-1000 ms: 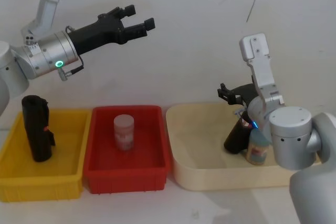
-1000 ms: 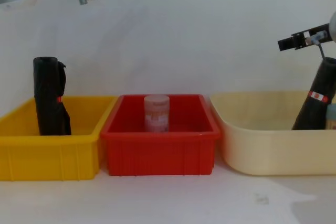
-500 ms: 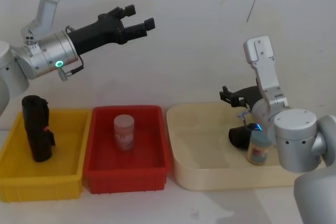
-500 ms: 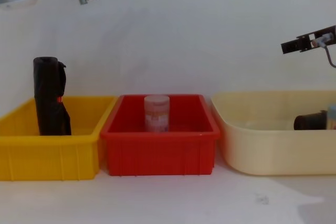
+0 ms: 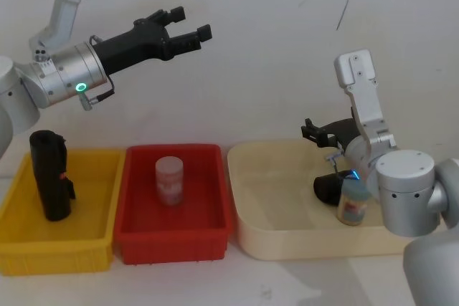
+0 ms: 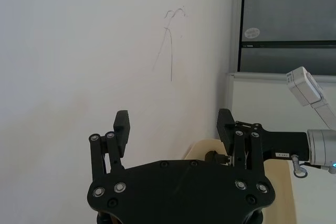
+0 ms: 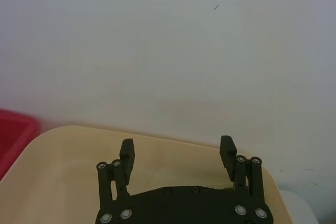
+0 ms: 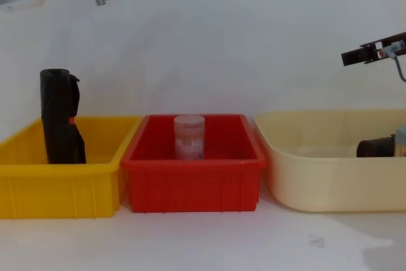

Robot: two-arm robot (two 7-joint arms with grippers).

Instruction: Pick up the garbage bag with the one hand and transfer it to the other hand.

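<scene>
Three bins [image 5: 172, 245] sit side by side before me: a roll [image 5: 49, 175] in the left, a jar [image 5: 169, 180] in the middle, the bag [image 5: 328, 188] lying in the right.

Three bins [image 5: 57, 252], two black rolls [image 5: 49, 175], two jars [image 5: 169, 180], two claws [image 5: 188, 25].

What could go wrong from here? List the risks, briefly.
1. The garbage bag lies on its side in the beige tub, close against a pale jar. The open right tool above it may knock the jar or grip poorly.
2. The open left tool waits high and far off, so a weak grip could drop the bag on the way.
3. A similar black roll could be mistaken for it.
</scene>
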